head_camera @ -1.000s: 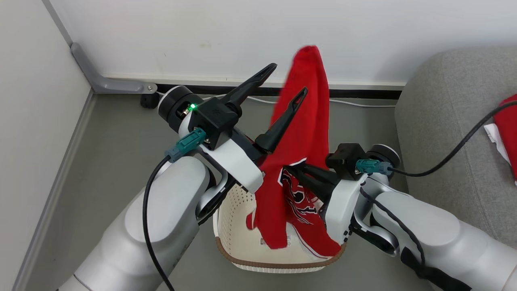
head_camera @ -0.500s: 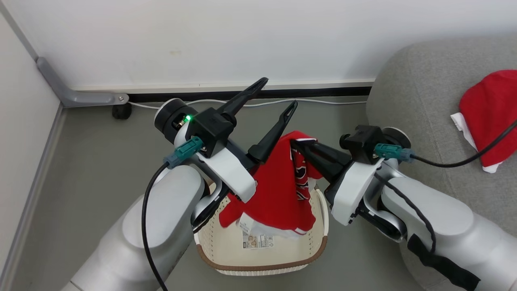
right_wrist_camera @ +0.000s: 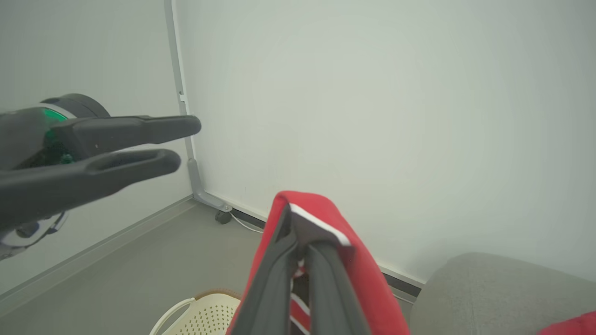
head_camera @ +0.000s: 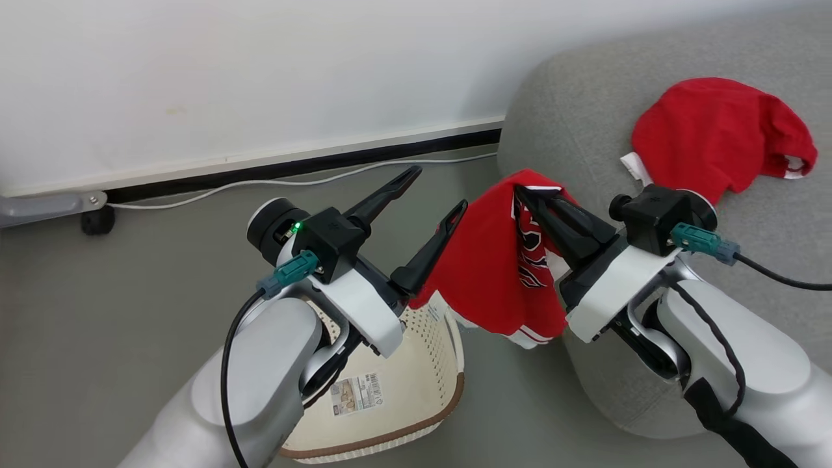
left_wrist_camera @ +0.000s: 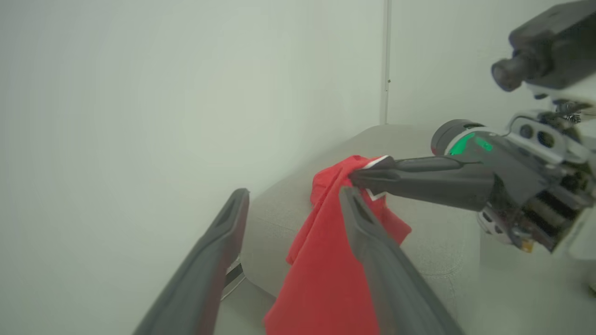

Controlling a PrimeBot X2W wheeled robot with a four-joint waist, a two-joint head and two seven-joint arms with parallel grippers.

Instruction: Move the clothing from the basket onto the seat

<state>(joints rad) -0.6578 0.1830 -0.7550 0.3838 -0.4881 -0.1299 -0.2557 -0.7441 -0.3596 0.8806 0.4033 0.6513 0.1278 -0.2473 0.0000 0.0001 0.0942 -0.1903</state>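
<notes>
My right gripper (head_camera: 522,190) is shut on the top edge of a red garment (head_camera: 497,273) with white trim and a black-and-white emblem. The garment hangs free in the air between the basket (head_camera: 416,364) and the seat (head_camera: 572,130). In the right wrist view, the red fabric (right_wrist_camera: 368,270) drapes over my right gripper (right_wrist_camera: 292,221). My left gripper (head_camera: 439,188) stands open just left of the cloth, with nothing between its fingers (left_wrist_camera: 233,218). A second red garment (head_camera: 715,130) lies on the grey seat. The cream basket shows a barcode sticker on its floor.
A white wall runs behind, with a black skirting strip and a white cable (head_camera: 292,182) along its base. A grey bracket (head_camera: 39,207) and a small black caster (head_camera: 97,221) sit at the far left. Grey floor (head_camera: 162,260) lies around the basket.
The head camera has swung right, toward the seat. My right gripper has carried the red garment up out of the basket to the sofa's edge. The left gripper stays open.
</notes>
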